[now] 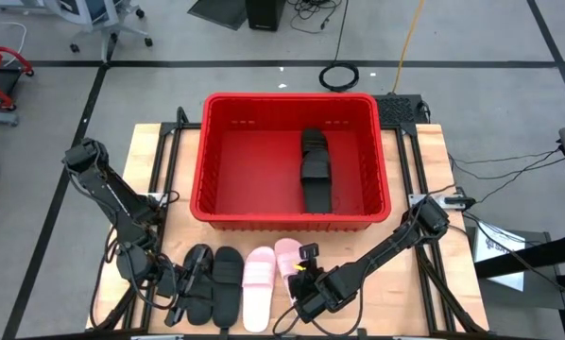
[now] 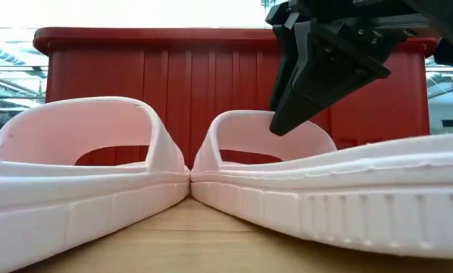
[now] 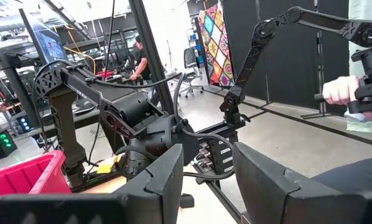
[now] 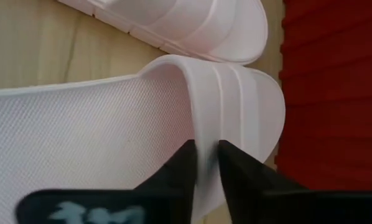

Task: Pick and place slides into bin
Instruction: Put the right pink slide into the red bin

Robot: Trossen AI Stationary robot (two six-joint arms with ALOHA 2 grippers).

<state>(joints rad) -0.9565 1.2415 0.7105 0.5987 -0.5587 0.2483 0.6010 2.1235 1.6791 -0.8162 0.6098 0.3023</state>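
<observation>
Two pale pink slides lie side by side near the table's front edge, soles on the wood: one on the left (image 1: pixel 259 283) and one on the right (image 1: pixel 287 253). My right gripper (image 1: pixel 306 272) comes down on the right pink slide (image 4: pixel 111 124) and is shut on its strap. Two black slides (image 1: pixel 216 283) lie to the left of the pink pair. My left gripper (image 1: pixel 186 283) hovers over them, level and open (image 3: pixel 208 174), holding nothing. The red bin (image 1: pixel 207 161) stands behind the slides, with one black slide (image 1: pixel 316 170) on its floor. My right gripper pinches the edge of the pink slide's strap (image 4: pixel 206 134) between its two fingers. One finger (image 4: pixel 181 165) is under the strap over the footbed and the other (image 4: pixel 236 168) is on the strap's outer face. The fingers slant down from the right. The slide's sole rests on the table (image 2: pixel 348 205).
The bin's near wall (image 2: pixel 211 83) rises close behind the pink slides. The bin fills the middle and far part of the table; bare wood (image 1: pixel 424 170) shows to its right. A person's hand (image 3: pixel 338 90) shows in the room beyond the table.
</observation>
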